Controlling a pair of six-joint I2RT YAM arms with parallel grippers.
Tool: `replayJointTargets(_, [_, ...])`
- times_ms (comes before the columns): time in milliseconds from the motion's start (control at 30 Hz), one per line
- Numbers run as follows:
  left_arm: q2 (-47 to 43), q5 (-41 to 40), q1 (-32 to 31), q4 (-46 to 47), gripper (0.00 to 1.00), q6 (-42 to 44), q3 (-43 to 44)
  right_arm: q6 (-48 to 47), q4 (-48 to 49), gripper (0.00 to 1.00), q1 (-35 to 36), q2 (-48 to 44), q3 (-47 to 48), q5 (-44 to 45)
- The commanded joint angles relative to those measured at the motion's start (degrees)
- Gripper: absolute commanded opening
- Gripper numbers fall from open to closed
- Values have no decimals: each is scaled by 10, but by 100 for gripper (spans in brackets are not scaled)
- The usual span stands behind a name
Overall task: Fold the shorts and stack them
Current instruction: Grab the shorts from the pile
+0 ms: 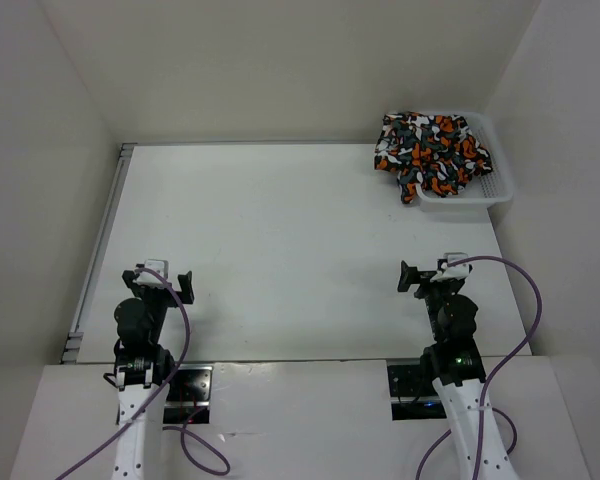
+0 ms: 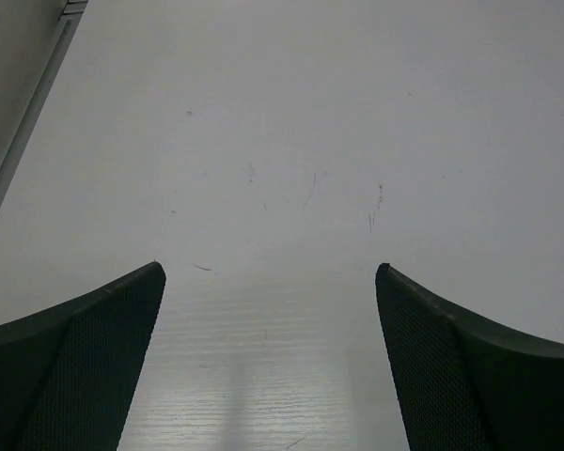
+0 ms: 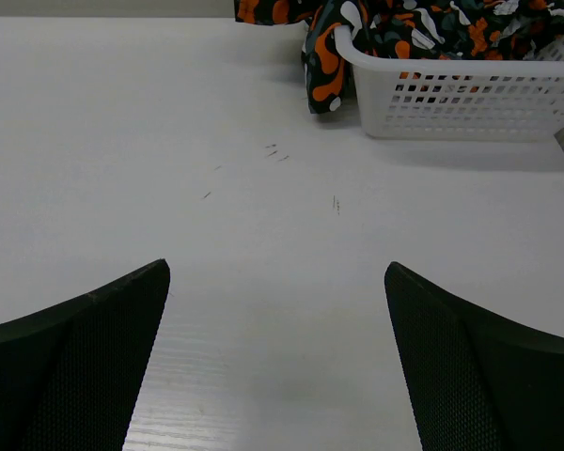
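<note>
The camouflage shorts (image 1: 430, 155) lie bunched in a white mesh basket (image 1: 497, 192) at the far right of the table, part of the cloth spilling over its left rim. The right wrist view shows the shorts (image 3: 329, 56) hanging over the basket (image 3: 470, 99). My left gripper (image 1: 164, 281) hovers open near the front left, far from the shorts, with only bare table between its fingers (image 2: 94, 348). My right gripper (image 1: 430, 276) stands open near the front right, well short of the basket, nothing between its fingers (image 3: 470, 366).
A metal rail (image 1: 98, 250) runs along the table's left edge. White walls close in the left, back and right sides. The two arm bases (image 1: 420, 390) sit at the near edge with purple cables trailing.
</note>
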Motion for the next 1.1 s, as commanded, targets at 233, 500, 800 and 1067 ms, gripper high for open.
replayJointTargets(233, [-20,107,1,2,99,2,13,-12,39,100,0,-2,-24,-15])
replayJointTargets(500, [-20,353,1,43,99,2,32,-1030,-35,100,0,-2,-20,-391])
replayJointTargets(800, [179,324,-19,188,99,2,181,-652,264,100,0,99,117,-358])
replayJointTargets(1067, [700,218,-68,-103,99,2,599,-224,91,100,-36,730,707,-15])
